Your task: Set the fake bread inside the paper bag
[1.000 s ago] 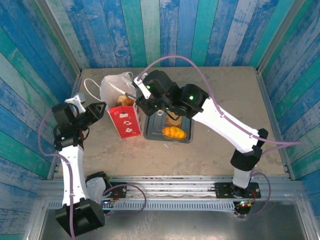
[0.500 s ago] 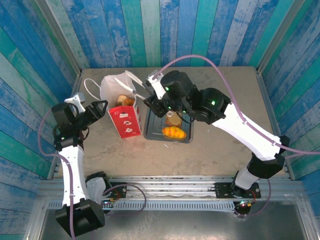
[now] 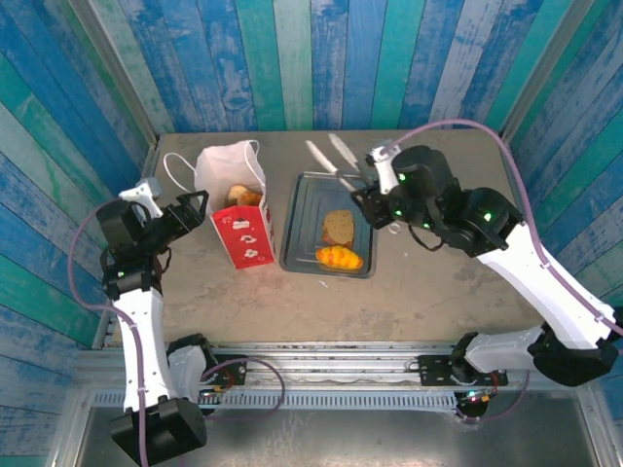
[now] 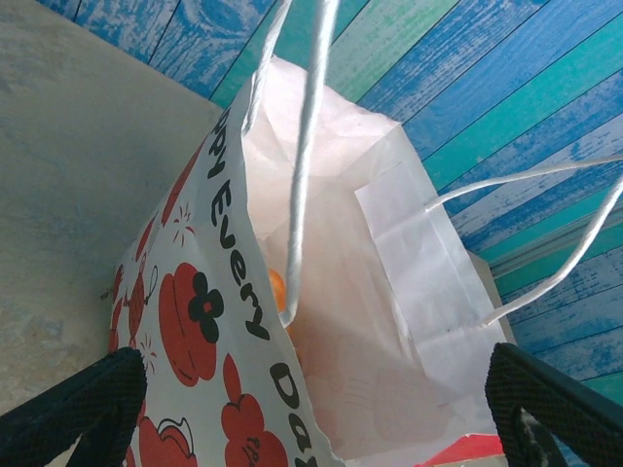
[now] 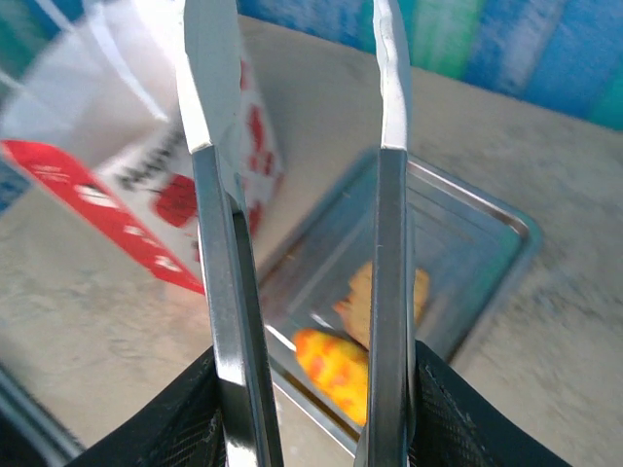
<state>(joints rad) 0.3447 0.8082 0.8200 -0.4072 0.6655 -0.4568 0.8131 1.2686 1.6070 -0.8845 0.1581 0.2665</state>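
Now the right claw [image 3: 375, 195] is clamping the empty tongs [image 3: 334, 162] above the far edge of the tray [image 3: 304, 204]. It should be lowering them astride the croissant [image 3: 338, 257] or the slice [image 3: 338, 227] and squeezing gently. More bread [image 3: 243, 197] is sitting in the paper bag [image 3: 229, 170] on the counter [image 3: 438, 282]. Compared with a second ago, the tongs are swinging away from the bag, and the left claw [image 3: 192, 209] is spreading wide apart beside it.
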